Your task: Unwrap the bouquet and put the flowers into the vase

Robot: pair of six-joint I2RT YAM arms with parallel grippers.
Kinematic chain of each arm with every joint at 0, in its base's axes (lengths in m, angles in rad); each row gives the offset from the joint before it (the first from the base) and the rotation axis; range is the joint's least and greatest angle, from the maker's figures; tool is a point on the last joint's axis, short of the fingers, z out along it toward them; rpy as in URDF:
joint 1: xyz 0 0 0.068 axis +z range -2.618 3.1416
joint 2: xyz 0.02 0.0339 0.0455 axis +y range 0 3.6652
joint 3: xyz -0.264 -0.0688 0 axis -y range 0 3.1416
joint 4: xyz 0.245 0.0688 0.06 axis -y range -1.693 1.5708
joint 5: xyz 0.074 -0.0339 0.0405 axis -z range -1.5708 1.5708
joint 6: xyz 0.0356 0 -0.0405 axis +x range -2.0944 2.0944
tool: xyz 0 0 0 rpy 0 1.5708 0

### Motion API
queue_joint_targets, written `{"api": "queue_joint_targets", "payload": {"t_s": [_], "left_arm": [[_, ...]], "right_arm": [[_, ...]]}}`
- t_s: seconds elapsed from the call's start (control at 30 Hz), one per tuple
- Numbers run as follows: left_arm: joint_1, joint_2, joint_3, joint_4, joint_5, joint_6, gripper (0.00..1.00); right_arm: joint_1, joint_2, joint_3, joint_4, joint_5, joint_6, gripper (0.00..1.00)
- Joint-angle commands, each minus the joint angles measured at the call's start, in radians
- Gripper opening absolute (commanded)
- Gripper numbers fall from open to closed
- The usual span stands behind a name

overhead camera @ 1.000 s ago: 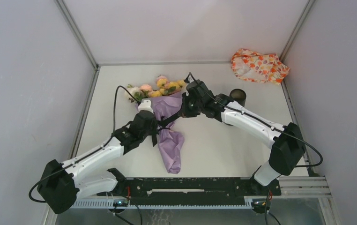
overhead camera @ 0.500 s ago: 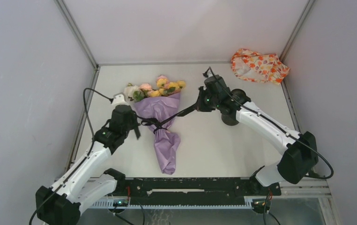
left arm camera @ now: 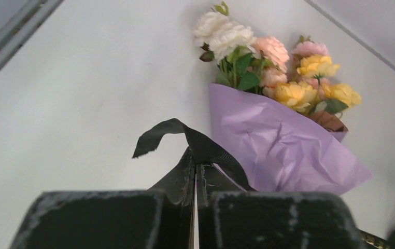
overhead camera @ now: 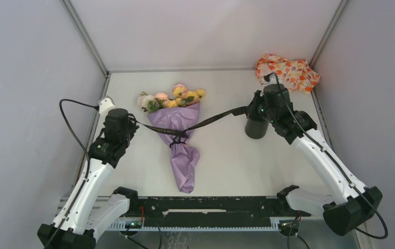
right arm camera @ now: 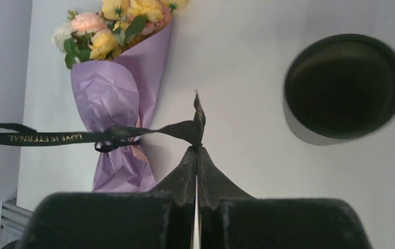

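Your arms have swung wide apart in the last second. The left gripper [overhead camera: 131,122] and right gripper [overhead camera: 248,110] are each clamped tight on one end of the ribbon [overhead camera: 211,118], now taut across the bouquet [overhead camera: 177,122]. The bouquet lies mid-table, left of the vase [overhead camera: 256,128]. The knot still girds the wrap, so unwrapping has only begun.

The flat white table [overhead camera: 226,161] carried three things. A bouquet [overhead camera: 181,129] of yellow, pink and cream artificial roses in crinkled lilac wrapping paper lay flat left of centre. Its blooms pointed toward the far wall and its twisted paper tail toward the near edge, with its black ribbon [overhead camera: 211,118] drawn out to both sides. A small matte black cylindrical vase [overhead camera: 255,130] stood upright to the right, apart from the paper. An orange-and-white floral-print cloth bundle [overhead camera: 287,72] (crumpled, loosely heaped) lay in the far right corner.
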Motion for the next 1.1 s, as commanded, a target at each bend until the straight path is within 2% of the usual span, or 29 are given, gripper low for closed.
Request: {"api": "queue_joint_targets", "payload": {"t_s": [0.0,0.27,0.47,0.67,0.77,0.83,0.93,1.07], "left_arm": [[0.045,-0.028,0.043,-0.037,-0.063,-0.011,0.00],[0.128,0.000,0.083,-0.025,-0.051,-0.033,0.00],[0.133,0.087,0.126,0.049,-0.022,-0.027,0.31],[0.175,0.121,0.144,0.073,-0.073,-0.092,0.44],[0.177,0.123,0.115,0.114,0.017,-0.084,0.52],[0.176,0.115,0.071,0.186,0.148,-0.049,0.55],[0.176,0.117,0.017,0.279,0.387,-0.005,0.60],[0.135,0.128,-0.036,0.315,0.559,0.013,0.61]], "right_arm": [[-0.029,-0.070,-0.009,-0.020,0.011,-0.035,0.00],[-0.056,-0.026,0.027,0.055,-0.080,-0.036,0.00],[-0.058,0.094,0.097,0.178,-0.150,-0.029,0.00],[-0.069,0.255,0.279,0.238,-0.082,-0.061,0.00],[-0.079,0.345,0.367,0.235,-0.088,-0.080,0.00],[-0.074,0.391,0.423,0.197,-0.088,-0.092,0.05],[-0.033,0.389,0.415,0.194,-0.092,-0.132,0.25],[0.056,0.334,0.345,0.204,-0.029,-0.185,0.47]]}}
